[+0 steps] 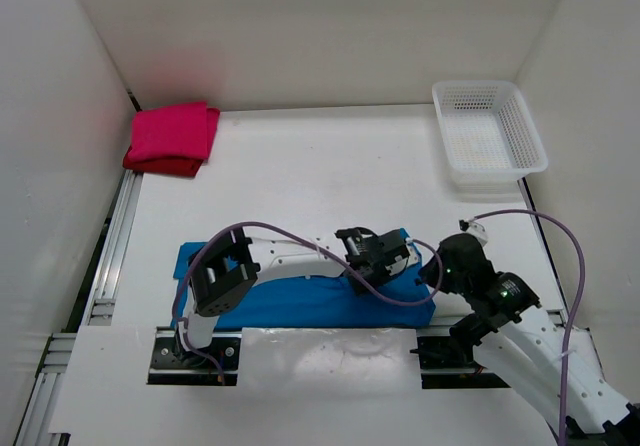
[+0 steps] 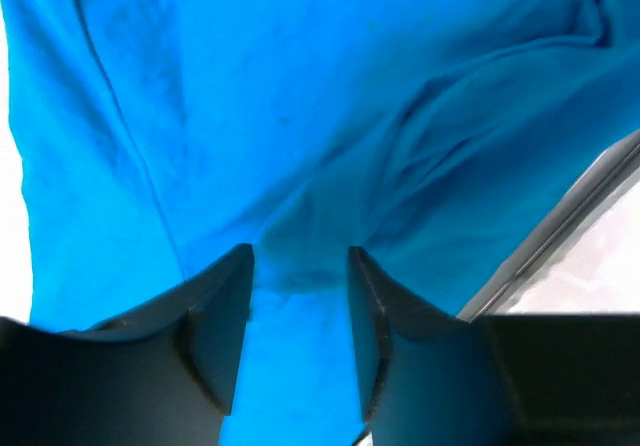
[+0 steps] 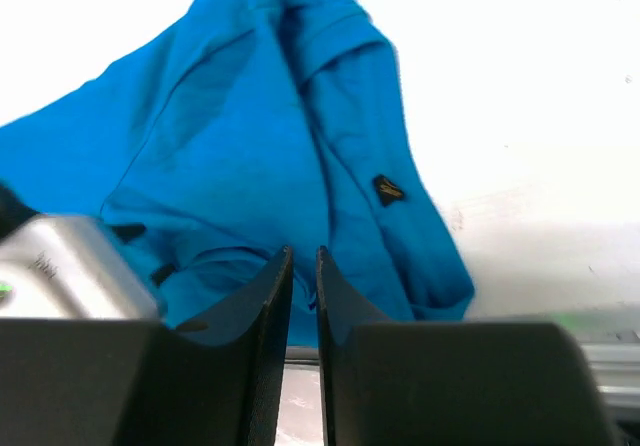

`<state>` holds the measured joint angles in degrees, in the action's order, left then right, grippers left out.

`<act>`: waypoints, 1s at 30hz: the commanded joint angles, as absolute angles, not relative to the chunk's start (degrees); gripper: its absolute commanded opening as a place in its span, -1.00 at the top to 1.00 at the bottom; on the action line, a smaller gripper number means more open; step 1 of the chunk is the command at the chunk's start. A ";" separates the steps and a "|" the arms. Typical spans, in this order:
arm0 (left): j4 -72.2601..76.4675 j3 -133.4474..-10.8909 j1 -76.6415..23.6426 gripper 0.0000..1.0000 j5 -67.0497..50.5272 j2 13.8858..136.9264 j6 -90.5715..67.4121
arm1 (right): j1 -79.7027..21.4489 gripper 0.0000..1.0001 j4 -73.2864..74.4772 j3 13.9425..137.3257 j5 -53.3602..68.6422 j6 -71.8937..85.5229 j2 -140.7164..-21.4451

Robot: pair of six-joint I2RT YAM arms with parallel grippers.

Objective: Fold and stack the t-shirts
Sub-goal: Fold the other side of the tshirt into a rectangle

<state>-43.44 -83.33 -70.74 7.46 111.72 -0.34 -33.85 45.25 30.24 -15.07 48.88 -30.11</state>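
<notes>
The bright blue t-shirt point(image 1: 300, 301) lies as a long folded band along the table's near edge. My left arm reaches across it, and my left gripper point(image 1: 393, 254) hovers over its right end. In the left wrist view the left gripper point(image 2: 300, 258) stands open with only blue cloth point(image 2: 300, 116) below it. My right gripper point(image 1: 438, 268) sits at the shirt's right edge. The right wrist view shows the right gripper point(image 3: 302, 256) open by a narrow slit, holding nothing, with the blue t-shirt point(image 3: 250, 166) beyond. The magenta-pink t-shirt point(image 1: 172, 133) lies folded on the dark red one point(image 1: 160, 167) at the back left.
A white mesh basket point(image 1: 490, 131) stands at the back right. White walls close in the table on three sides. A metal rail point(image 1: 110, 256) runs along the left edge. A purple cable point(image 1: 575, 256) loops beside my right arm.
</notes>
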 commanded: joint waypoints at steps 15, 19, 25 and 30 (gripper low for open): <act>-47.99 -82.00 -75.23 -0.11 15.46 110.57 0.00 | -34.01 0.59 49.83 32.87 -18.90 51.23 -28.21; -47.99 -82.53 -75.23 -0.06 15.47 112.68 0.00 | -34.01 0.59 49.83 32.34 -18.90 51.24 -27.69; -49.04 -81.92 -75.23 0.03 14.94 113.20 0.00 | -34.01 0.59 49.83 32.34 -18.90 51.24 -27.69; -49.04 -81.91 -75.23 0.35 14.94 112.68 0.00 | -34.01 0.59 49.83 32.34 -18.90 51.24 -28.21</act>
<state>-48.34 -82.41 -75.13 14.26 113.21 -0.05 -33.85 50.13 30.74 -17.96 50.65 -28.34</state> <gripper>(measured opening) 0.341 0.204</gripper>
